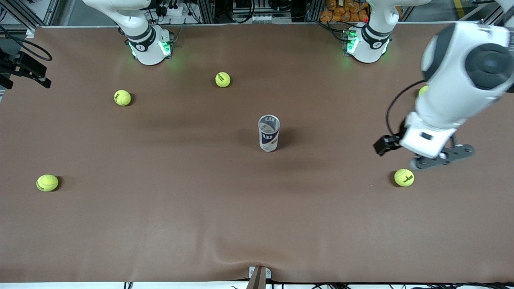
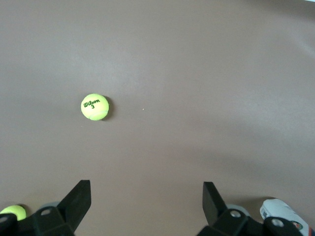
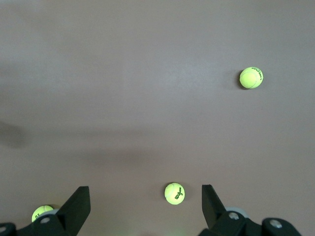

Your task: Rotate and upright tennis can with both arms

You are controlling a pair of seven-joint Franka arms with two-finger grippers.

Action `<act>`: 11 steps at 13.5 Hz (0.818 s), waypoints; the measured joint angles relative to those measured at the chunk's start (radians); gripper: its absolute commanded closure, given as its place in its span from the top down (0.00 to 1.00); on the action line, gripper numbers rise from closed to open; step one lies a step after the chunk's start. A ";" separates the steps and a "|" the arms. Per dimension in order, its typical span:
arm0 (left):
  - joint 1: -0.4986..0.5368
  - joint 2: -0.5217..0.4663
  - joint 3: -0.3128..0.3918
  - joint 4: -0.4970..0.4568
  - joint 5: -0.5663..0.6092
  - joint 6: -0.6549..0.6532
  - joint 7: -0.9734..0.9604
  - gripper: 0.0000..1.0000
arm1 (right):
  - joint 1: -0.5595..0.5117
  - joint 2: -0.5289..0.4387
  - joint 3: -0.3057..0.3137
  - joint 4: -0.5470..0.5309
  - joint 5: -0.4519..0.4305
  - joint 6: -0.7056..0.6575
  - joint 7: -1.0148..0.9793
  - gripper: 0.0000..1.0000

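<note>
Seemingly finished: tennis can point(image 1: 268, 133) upright mid-table; left gripper point(image 2: 146, 201) and right gripper point(image 3: 145, 204) spread, empty (retreat only).

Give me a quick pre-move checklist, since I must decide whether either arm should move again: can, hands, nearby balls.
1. Tennis can upright at mid-table: ok.
2. Can free of both hands: ok.
3. Left hand open, holding nothing, over bare table: ok.
4. Right hand open, holding nothing: ok.
5. Ball beside the left arm's wrist; contact: none.
6. Can's open end up: ok.
</note>
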 measured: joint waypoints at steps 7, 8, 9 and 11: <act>0.065 -0.124 -0.007 -0.104 -0.046 -0.006 0.056 1.00 | 0.000 0.001 0.000 0.000 0.000 0.000 0.000 1.00; 0.066 -0.167 -0.008 -0.155 -0.058 0.010 0.054 1.00 | 0.000 0.001 0.000 0.000 0.000 0.000 0.000 1.00; 0.068 -0.210 -0.008 -0.214 -0.062 0.040 0.052 1.00 | 0.000 0.001 0.000 0.000 0.000 0.000 0.000 1.00; 0.078 -0.290 -0.008 -0.333 -0.065 0.114 0.052 1.00 | 0.000 0.001 0.000 0.000 0.000 0.000 0.000 1.00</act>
